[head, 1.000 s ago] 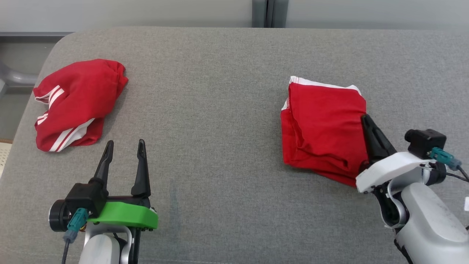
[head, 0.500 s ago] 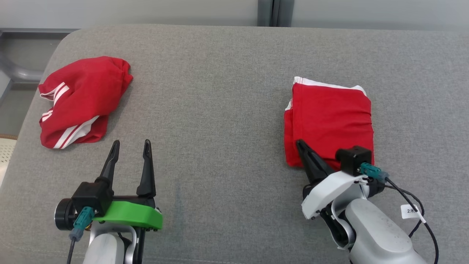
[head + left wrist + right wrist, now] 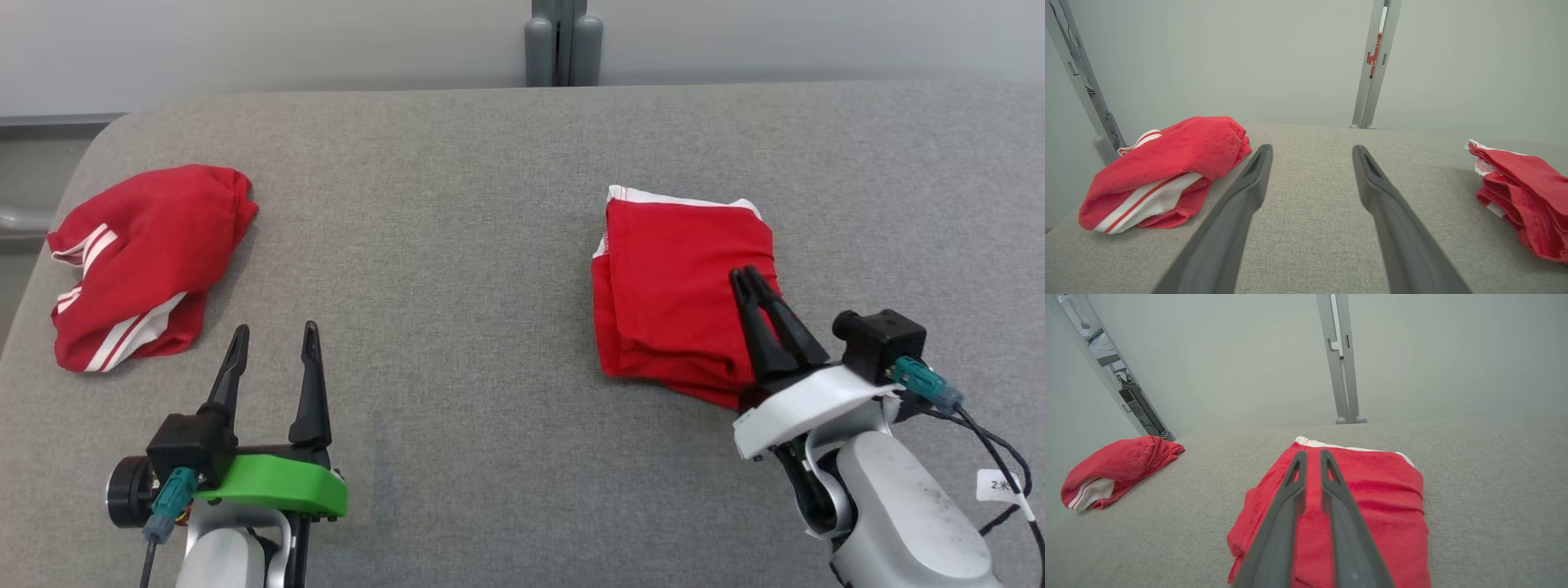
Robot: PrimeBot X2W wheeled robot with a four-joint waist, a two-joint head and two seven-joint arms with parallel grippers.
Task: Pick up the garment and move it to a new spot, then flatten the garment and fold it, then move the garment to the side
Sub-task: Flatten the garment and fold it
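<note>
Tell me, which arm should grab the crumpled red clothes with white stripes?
Left. The left fingers are spread wide, near the crumpled clothes on its side. The right fingers sit close together over the folded clothes, farther away.

Three cameras, one grey pad.
The head camera looks down from above on the whole pad [image 3: 490,163]. Both wrist cameras sit low and close over it, facing the back wall [image 3: 1249,61]. All three take in the folded red garment [image 3: 678,286], the crumpled red garment [image 3: 139,261] and the grey post [image 3: 563,49].
</note>
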